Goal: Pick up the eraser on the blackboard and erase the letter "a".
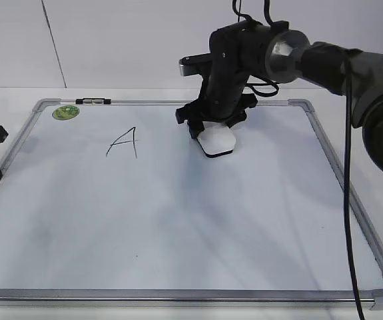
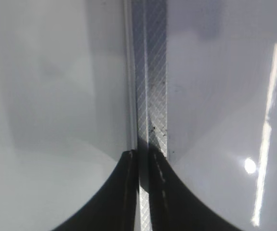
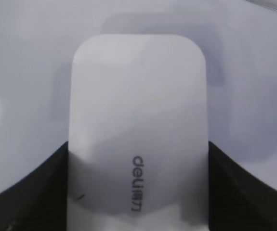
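Blackboard: large rectangular whiteboard with silver-grey metal frame (image 1: 351, 193), lying flat on a white table (image 1: 18, 97); grey plastic corners; wide white writing surface mostly bare.

Right arm: black jointed arm, reaching in from the right edge of the exterior view, bent down over the far middle of the board.

Right gripper: black two-fingered gripper (image 1: 215, 127), pointed down at the board; dark fingers (image 3: 27, 192) flanking both long sides of the eraser in the right wrist view, pinching it.

Eraser: white oblong plastic block with rounded corners (image 3: 138, 125), small grey lettering on top; held in the right gripper at the far middle of the board, right of the capital letter; dark underside edge visible in the exterior view (image 1: 218, 142), close to or on the surface, contact not clear.

Left gripper: black gripper (image 2: 143, 202) at the left edge of the board, over the hatched metal frame strip (image 2: 150, 72); fingers (image 2: 124, 192) pressed nearly together with only a narrow slit between, pinching nothing.

Capital letter: angular black marker "A" (image 1: 123, 142), far left part of the board, well apart from the eraser.

Sticker: round green sticker (image 1: 65, 112) in the far left corner.

Letter "a": small lowercase mark not made out anywhere; only a tiny dark speck (image 1: 136, 255) near the front middle.
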